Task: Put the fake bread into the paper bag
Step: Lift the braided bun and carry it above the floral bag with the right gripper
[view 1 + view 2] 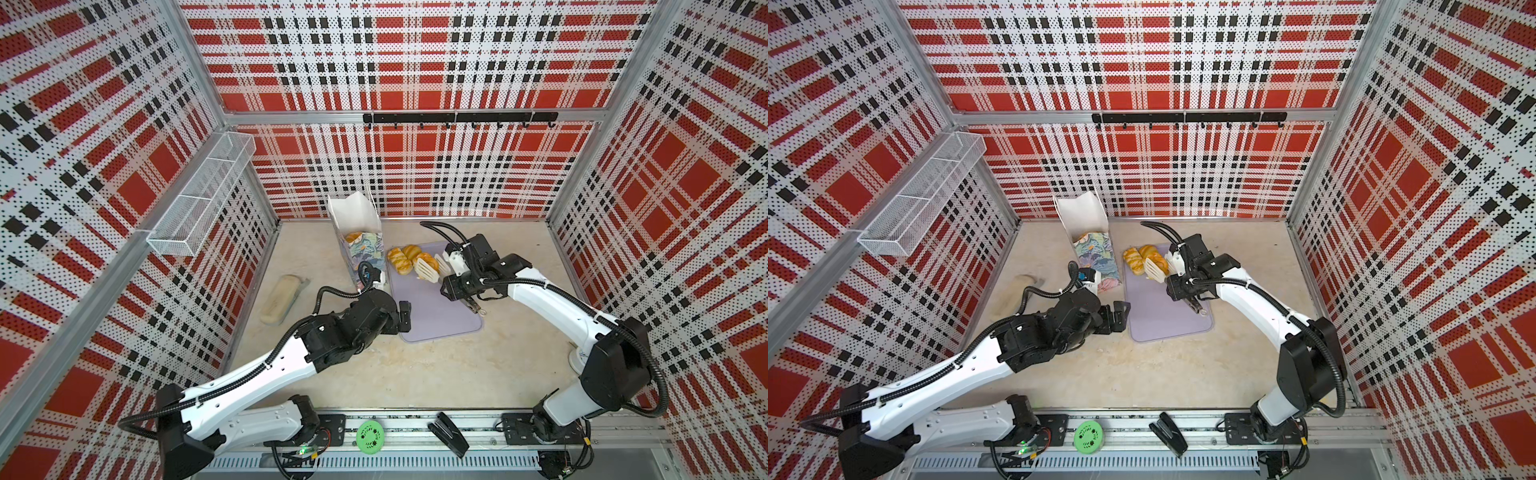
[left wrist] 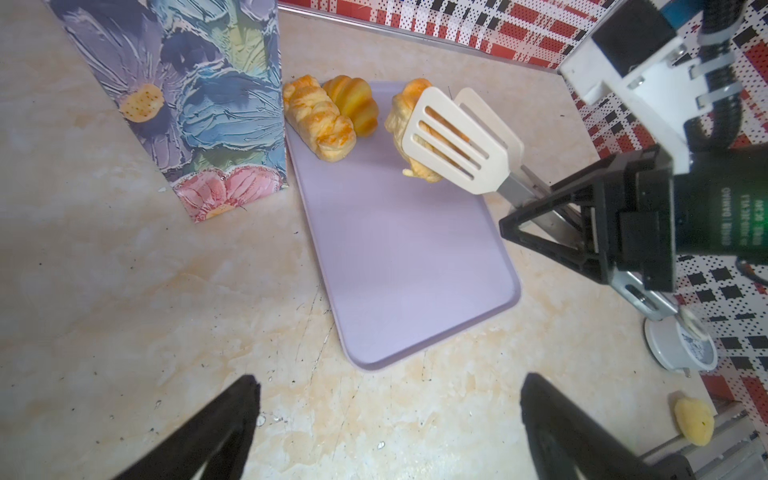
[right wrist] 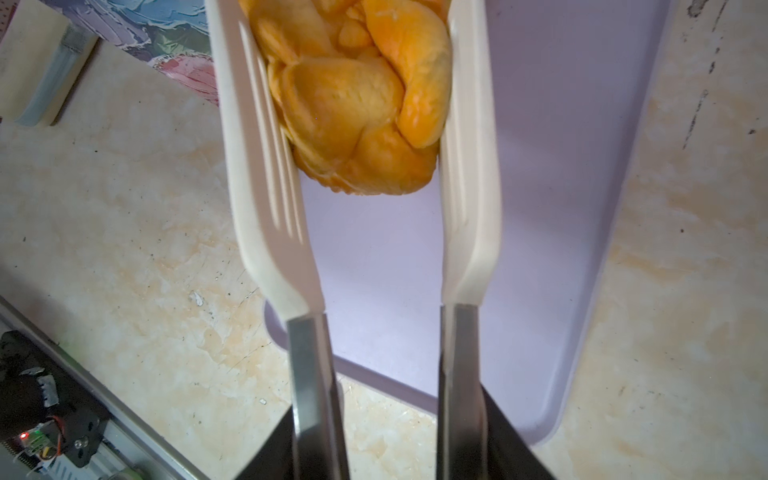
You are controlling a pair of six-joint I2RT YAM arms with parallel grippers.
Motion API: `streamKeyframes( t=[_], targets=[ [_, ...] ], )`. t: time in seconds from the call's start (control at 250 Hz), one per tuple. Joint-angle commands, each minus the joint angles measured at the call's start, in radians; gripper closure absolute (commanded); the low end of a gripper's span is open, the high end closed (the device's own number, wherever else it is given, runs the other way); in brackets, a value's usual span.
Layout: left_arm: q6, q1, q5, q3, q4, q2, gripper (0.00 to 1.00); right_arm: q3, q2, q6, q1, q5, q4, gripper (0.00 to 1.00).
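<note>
The braided roll hangs over the tray, pinched in tongs that the right gripper squeezes. The bag stands just beside the tray, one pastry inside; two more pastries lie on the tray. Left gripper gapes, empty. Mid-carry, I reckon: next, over the bag's mouth, then let go.

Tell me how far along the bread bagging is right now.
Done: at least one pastry lies inside the paper bag; how many more it hides I cannot tell. In hand: the right gripper squeezes tongs around a braided pastry above the tray. Left: a braided roll and a ridged bun on the tray. The left gripper is open, empty.
</note>
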Motion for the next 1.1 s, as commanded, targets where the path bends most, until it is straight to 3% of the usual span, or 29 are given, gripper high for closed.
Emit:
streamKeyframes(
  t=[0.0, 0.596, 1.096],
  targets=[
    [0.019, 0.016, -0.035, 0.038, -0.037, -0.035, 0.01, 0.045, -0.033, 0.017, 0.017, -0.018, 0.067, 0.5],
    [0.101, 0.107, 0.002, 0.104, -0.159, -0.166, 0.0, 0.159, -0.032, 0.064, 0.077, -0.06, 0.094, 0.51],
    [0.143, 0.128, -0.051, 0.149, -0.188, -0.197, 0.0, 0.289, -0.022, 0.084, 0.13, -0.075, 0.146, 0.52]
  ],
)
